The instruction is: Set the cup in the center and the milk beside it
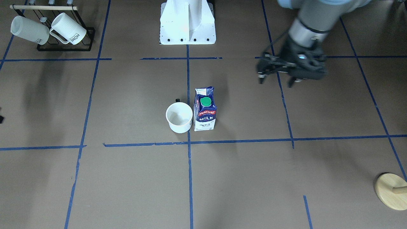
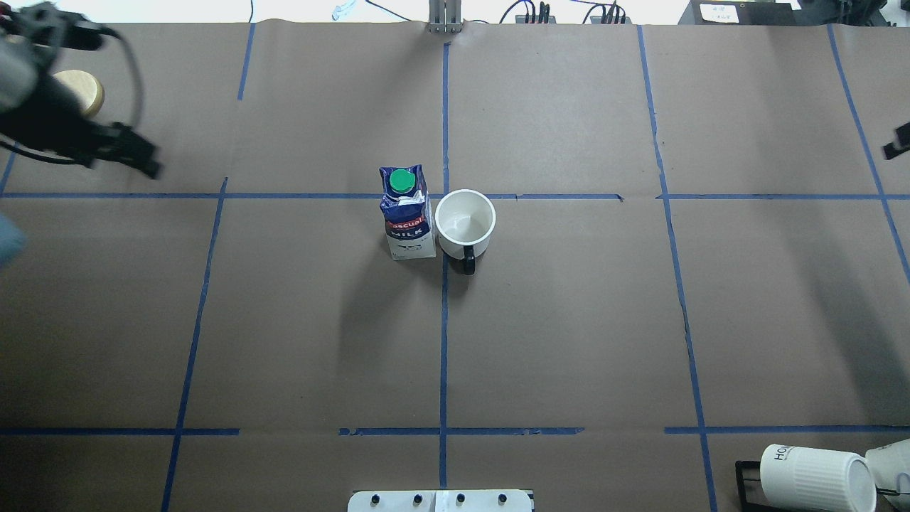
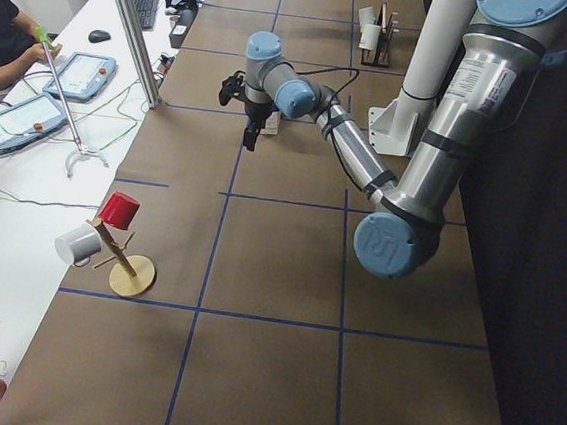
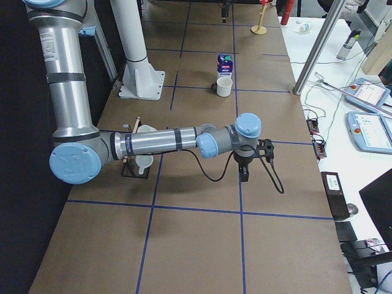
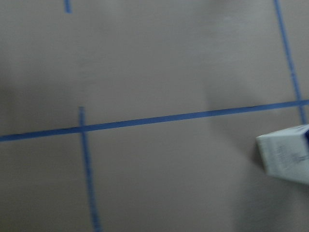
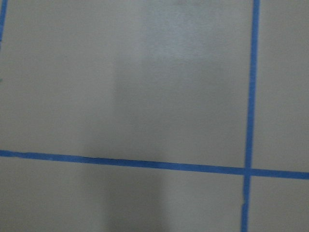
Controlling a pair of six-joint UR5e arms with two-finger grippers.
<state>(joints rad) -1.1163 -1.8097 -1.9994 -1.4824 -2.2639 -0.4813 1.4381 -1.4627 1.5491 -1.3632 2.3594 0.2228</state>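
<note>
The white cup (image 1: 179,117) stands upright by the center tape crossing (image 1: 189,142), its dark handle pointing toward the robot's base. It also shows in the overhead view (image 2: 465,222). The smiley face is hidden. The navy and white milk carton (image 1: 205,109) with its green cap stands upright close beside the cup, also in the overhead view (image 2: 407,213). A corner of it shows in the left wrist view (image 5: 287,154). My left gripper (image 1: 276,81) is open and empty, raised well away from the carton. My right gripper (image 2: 897,146) is open and empty above the table.
A black rack with ribbed white "HOME" mugs (image 1: 47,28) stands on the robot's right. A wooden mug tree (image 3: 123,257) with a red and a grey cup stands on its left; its round base (image 1: 391,190) shows too. The white robot base (image 1: 187,25) is behind the cup.
</note>
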